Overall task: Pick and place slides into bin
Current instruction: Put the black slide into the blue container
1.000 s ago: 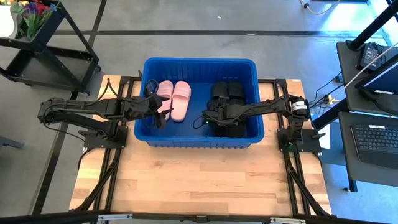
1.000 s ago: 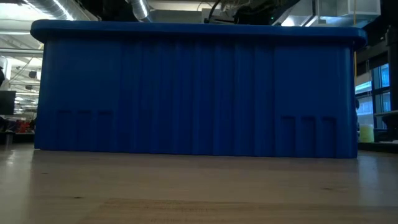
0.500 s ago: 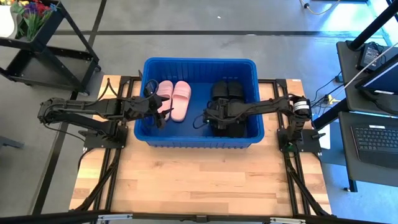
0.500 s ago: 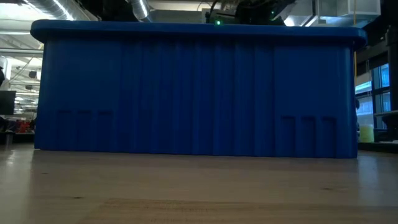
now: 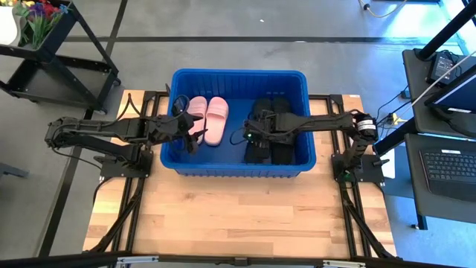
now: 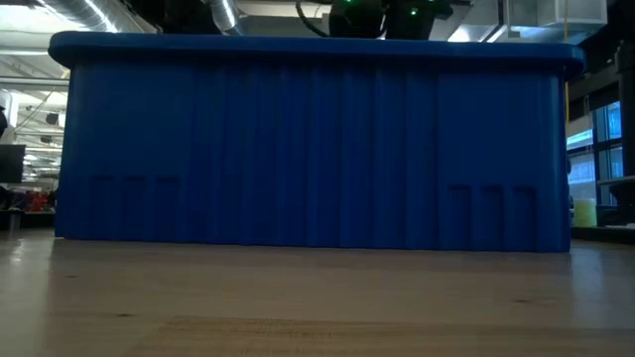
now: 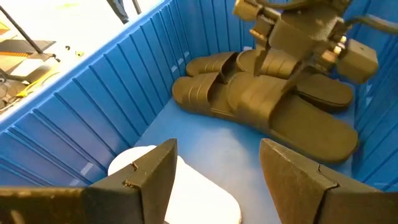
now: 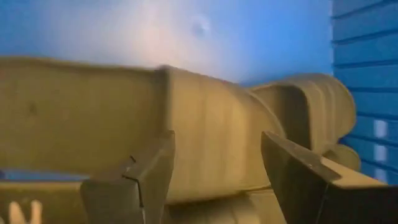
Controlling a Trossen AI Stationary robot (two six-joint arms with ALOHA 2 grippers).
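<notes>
Nearly done, by the look of it — no slide left on the bare counter [image 5: 223, 216] in the high view, and all visible slides already inside the bin [image 5: 239, 170]. Two pale slides [image 5: 207, 119] side by side in the bin's left half, straps up. Black slides [image 5: 265, 130] heaped in the right half, overlapping one another; four by the left wrist view, though hard to count for sure where they stack.

Right pincer [image 8: 217, 180] down inside the bin, fingers spread apart on either side of a black slide's strap, gripping nothing; likely just placing or nudging the last one. Left pincer [image 7: 217, 180] also released, hovering over a pale slide at the bin's left end, holding nothing. Left to do, as a guess: lifting both arms clear, perhaps tidying the heap.

Black slides matte, strap ribbed with parallel grooves, sole smooth and rounded at toe and heel — soft foam or rubber, probably slightly yielding under a squeeze. Pale slides pinkish-white, same wide-strap shape. Bin of hard bright blue plastic, ribbed walls, rolled rim, smooth floor. Counter of light wood planks.
</notes>
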